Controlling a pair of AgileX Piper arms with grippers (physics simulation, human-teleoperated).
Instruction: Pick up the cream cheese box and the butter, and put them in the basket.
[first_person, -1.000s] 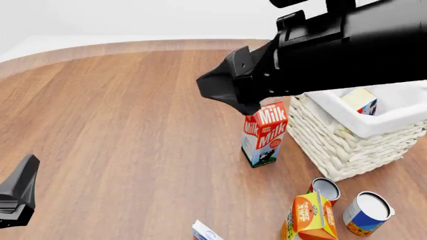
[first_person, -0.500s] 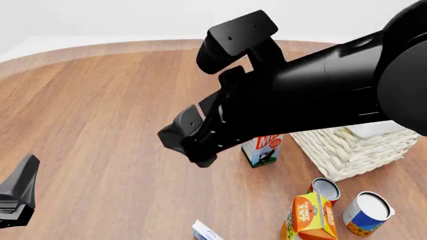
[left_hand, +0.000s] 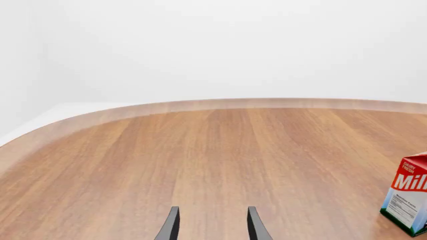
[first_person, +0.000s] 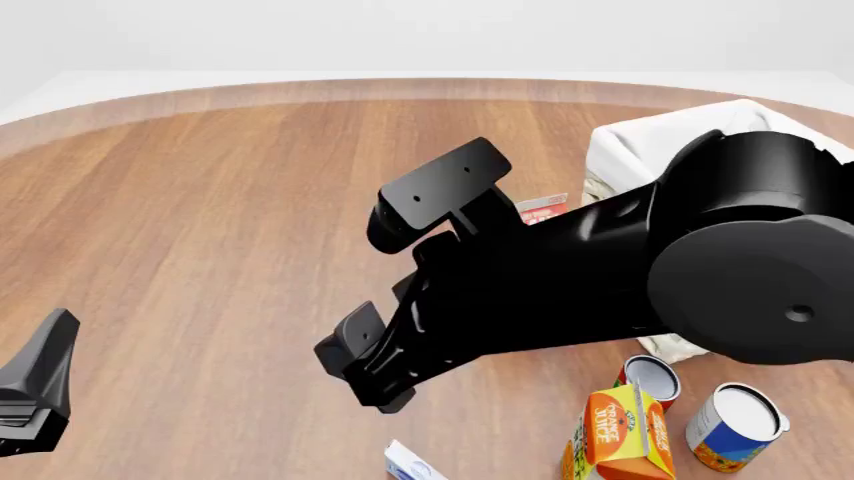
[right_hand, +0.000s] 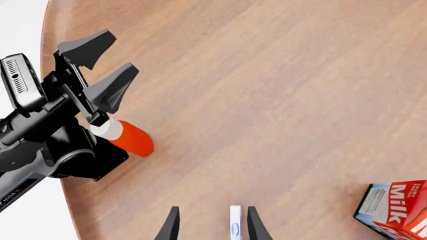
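Note:
The cream cheese box (first_person: 412, 464) is a small white box with blue markings at the near edge of the table. In the right wrist view I see it edge-on (right_hand: 235, 226), on the table below and between the open fingers of my right gripper (right_hand: 212, 227). From the front, the right gripper (first_person: 363, 376) hangs just above and left of the box. The basket (first_person: 638, 150) shows its white cloth rim above the right arm and a bit of its woven side below it. The butter is out of view. My left gripper (first_person: 44, 365) hovers open and empty at the near left, also seen as the left gripper (right_hand: 120, 50) in the right wrist view.
A red-and-white milk carton (right_hand: 393, 207) stands mid-table, mostly hidden behind the right arm. An orange juice carton (first_person: 622, 432) and two cans (first_person: 735, 424) stand at the near right. A red-orange cylinder with a white end (right_hand: 128, 138) lies near the left arm.
My right arm has swung from over mid-table down and left toward the near edge of the table, ending above the cream cheese box. The left arm has not moved.

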